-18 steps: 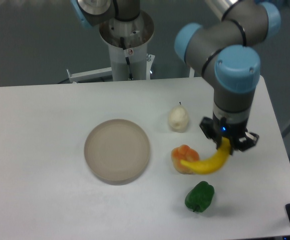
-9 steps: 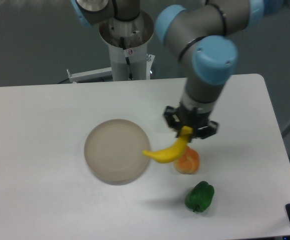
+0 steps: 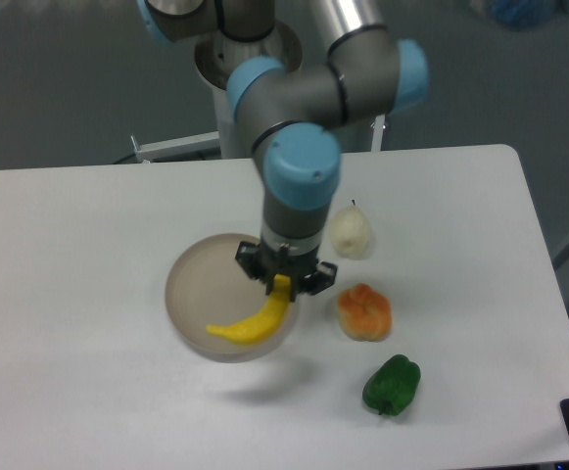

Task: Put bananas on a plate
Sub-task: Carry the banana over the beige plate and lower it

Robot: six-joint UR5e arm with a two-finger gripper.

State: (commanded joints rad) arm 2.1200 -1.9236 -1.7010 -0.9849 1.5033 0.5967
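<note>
The pincer (image 3: 284,281) grips one end of the yellow banana (image 3: 253,320), which hangs over the right half of the round beige plate (image 3: 196,284) on the white table (image 3: 69,294). To the right lie a cream pear (image 3: 351,231), an orange pepper (image 3: 364,312) and a green pepper (image 3: 392,385).

Open bench (image 3: 78,294) left of the plate (image 3: 191,284). Crowded to the right: pear (image 3: 351,233), orange pepper (image 3: 364,312) and green pepper (image 3: 392,385), narrow gaps between.
</note>
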